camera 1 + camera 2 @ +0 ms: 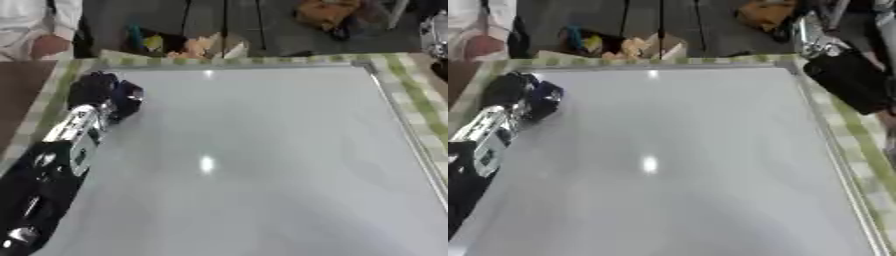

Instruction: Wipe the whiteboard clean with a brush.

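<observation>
The whiteboard (262,165) is big and lies flat, filling most of the view. Its face is pale grey and shiny, with a small bright spot of light near the middle and another at the far edge. No marks show on it. A thin silver frame runs round its edges. The brush (129,97) is a small dark thing at the far left corner of the board, touching its face.

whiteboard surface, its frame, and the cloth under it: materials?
Whiteboard: smooth glossy coated panel, likely melamine or enamel; it mirrors ceiling lights as bright spots. Frame: thin silver strip, probably aluminium, with a dull sheen. Cloth: woven fabric, matte, green-and-cream check.
</observation>
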`<control>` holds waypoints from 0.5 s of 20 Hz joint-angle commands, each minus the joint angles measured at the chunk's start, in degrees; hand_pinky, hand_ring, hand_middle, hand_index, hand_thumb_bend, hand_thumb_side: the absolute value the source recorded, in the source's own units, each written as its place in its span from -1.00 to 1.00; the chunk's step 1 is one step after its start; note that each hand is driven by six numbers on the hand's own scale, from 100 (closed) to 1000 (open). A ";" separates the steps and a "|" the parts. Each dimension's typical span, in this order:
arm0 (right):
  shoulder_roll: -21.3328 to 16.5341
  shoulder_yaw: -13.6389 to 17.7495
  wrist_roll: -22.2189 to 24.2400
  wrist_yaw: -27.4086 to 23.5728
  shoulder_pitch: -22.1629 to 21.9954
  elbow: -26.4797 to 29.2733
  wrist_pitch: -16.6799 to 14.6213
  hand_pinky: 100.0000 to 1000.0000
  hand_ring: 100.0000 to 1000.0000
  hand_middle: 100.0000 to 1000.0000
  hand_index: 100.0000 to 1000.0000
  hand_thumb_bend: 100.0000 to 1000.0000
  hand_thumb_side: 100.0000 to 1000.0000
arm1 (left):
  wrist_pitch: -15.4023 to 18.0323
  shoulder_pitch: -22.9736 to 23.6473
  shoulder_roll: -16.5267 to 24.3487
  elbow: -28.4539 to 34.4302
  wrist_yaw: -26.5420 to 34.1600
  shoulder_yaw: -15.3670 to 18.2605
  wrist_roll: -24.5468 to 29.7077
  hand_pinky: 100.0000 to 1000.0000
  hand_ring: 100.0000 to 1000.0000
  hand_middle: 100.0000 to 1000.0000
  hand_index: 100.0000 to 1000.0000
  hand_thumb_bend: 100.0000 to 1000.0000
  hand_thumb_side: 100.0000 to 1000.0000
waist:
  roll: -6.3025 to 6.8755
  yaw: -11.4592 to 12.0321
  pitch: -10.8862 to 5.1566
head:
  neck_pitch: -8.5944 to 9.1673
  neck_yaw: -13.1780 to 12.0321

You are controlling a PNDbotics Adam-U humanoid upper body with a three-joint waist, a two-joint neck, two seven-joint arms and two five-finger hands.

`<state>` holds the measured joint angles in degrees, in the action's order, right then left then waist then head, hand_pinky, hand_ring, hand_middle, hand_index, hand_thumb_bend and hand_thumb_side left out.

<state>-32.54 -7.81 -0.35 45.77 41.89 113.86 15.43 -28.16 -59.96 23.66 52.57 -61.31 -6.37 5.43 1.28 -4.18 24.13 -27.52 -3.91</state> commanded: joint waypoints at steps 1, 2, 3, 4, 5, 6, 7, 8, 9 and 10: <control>-1.03 0.48 -0.34 -0.50 1.10 0.73 0.10 0.60 0.73 0.65 0.65 -1.00 1.00 | -0.55 0.64 -0.12 -3.41 2.55 0.78 0.64 -1.00 -0.54 -0.15 0.44 -1.00 0.44 | -0.44 -0.11 -0.51 | 0.67 -0.12; -1.02 0.48 -0.36 -0.51 1.14 0.73 0.11 0.60 0.73 0.65 0.65 -1.00 1.00 | -0.76 0.64 -0.20 -3.75 3.72 0.98 1.04 -0.98 -0.54 -0.15 0.44 -1.00 0.45 | -0.48 -0.09 -0.50 | 0.60 -0.16; -0.99 0.50 -0.41 -0.52 1.17 0.73 0.13 0.60 0.73 0.65 0.65 -1.00 1.00 | -1.00 0.64 -0.32 -4.04 5.17 1.28 1.54 -0.99 -0.54 -0.15 0.44 -1.00 0.45 | -0.52 -0.06 -0.50 | 0.53 -0.18; -0.96 0.51 -0.45 -0.52 1.17 0.73 0.14 0.60 0.73 0.65 0.65 -1.00 1.00 | -1.28 0.65 -0.39 -4.25 6.81 1.54 1.95 -0.99 -0.54 -0.15 0.44 -1.00 0.45 | -0.55 -0.02 -0.50 | 0.47 -0.17; -0.95 0.51 -0.47 -0.53 1.14 0.73 0.16 0.60 0.73 0.65 0.65 -1.00 1.00 | -1.55 0.69 -0.38 -4.41 8.26 1.66 2.17 -0.98 -0.54 -0.15 0.44 -1.00 0.45 | -0.57 0.00 -0.51 | 0.41 -0.16; -0.94 0.51 -0.47 -0.53 1.10 0.73 0.19 0.60 0.73 0.65 0.65 -1.00 1.00 | -1.79 0.77 -0.31 -4.55 9.40 1.63 2.24 -0.98 -0.54 -0.15 0.45 -1.00 0.46 | -0.58 0.02 -0.52 | 0.36 -0.15; -0.93 0.52 -0.50 -0.53 1.07 0.73 0.21 0.60 0.73 0.64 0.64 -1.00 1.00 | -2.01 0.85 -0.25 -4.69 10.41 1.63 2.28 -0.98 -0.54 -0.15 0.45 -1.00 0.47 | -0.59 0.04 -0.55 | 0.30 -0.13; -0.93 0.55 -0.55 -0.53 1.02 0.73 0.26 0.60 0.73 0.64 0.64 -1.00 1.00 | -2.28 0.93 -0.27 -4.87 11.67 1.81 2.40 -0.97 -0.54 -0.15 0.46 -1.00 0.48 | -0.61 0.08 -0.60 | 0.24 -0.10; -0.94 0.58 -0.60 -0.52 0.99 0.73 0.30 0.60 0.73 0.64 0.64 -1.00 1.00 | -2.63 1.01 -0.31 -5.09 13.17 2.07 2.57 -0.96 -0.53 -0.14 0.47 -1.00 0.49 | -0.64 0.12 -0.66 | 0.19 -0.09; -0.95 0.58 -0.62 -0.51 0.97 0.73 0.33 0.60 0.73 0.64 0.64 -1.00 1.00 | -2.98 1.10 -0.30 -5.35 14.56 2.23 2.69 -0.96 -0.53 -0.14 0.47 -1.00 0.50 | -0.67 0.18 -0.72 | 0.16 -0.08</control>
<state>-32.54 -7.81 -0.67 45.72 42.09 113.86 15.69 -30.19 -60.52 23.84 51.09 -49.05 -4.10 6.94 1.21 -3.95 23.96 -27.55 -3.95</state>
